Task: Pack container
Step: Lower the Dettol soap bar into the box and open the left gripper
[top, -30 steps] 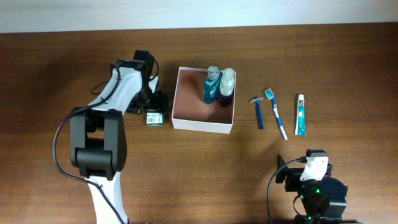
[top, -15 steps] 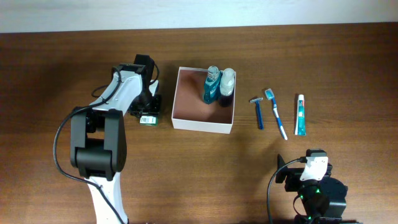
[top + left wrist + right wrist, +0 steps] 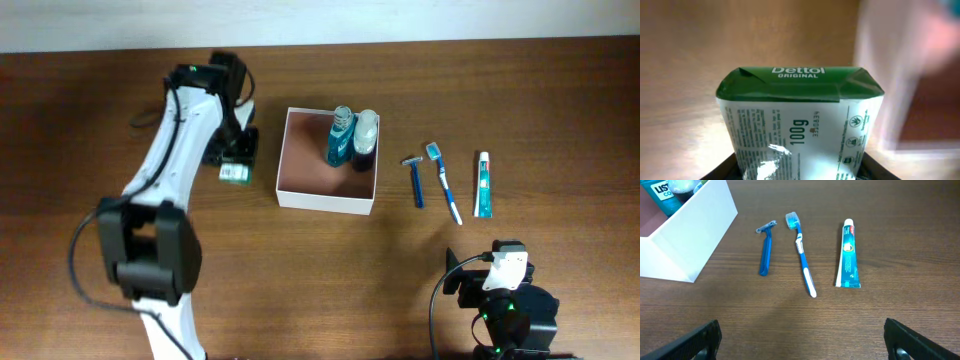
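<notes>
My left gripper [image 3: 236, 158] is shut on a small green-white soap carton [image 3: 236, 173], just left of the container [image 3: 325, 201]. In the left wrist view the carton [image 3: 800, 120] fills the frame between my dark fingers [image 3: 722, 171], and the container's white wall [image 3: 887, 100] is a blur at the right. The container is a square white box with a pinkish-brown inside, holding a blue mouthwash bottle [image 3: 341, 138] and a dark bottle with a white cap [image 3: 364, 142]. My right gripper [image 3: 802, 337] stands open over bare table near the front edge.
Right of the container lie a blue razor [image 3: 415, 180], a toothbrush [image 3: 443, 182] and a toothpaste tube [image 3: 483, 185], side by side. The right wrist view shows the same razor [image 3: 765, 250], toothbrush [image 3: 802, 255] and toothpaste tube [image 3: 847, 255] ahead of my right gripper.
My left gripper has closed on the carton and lifted it almost straight up off the table, with the arm raised. The right arm has not moved.
</notes>
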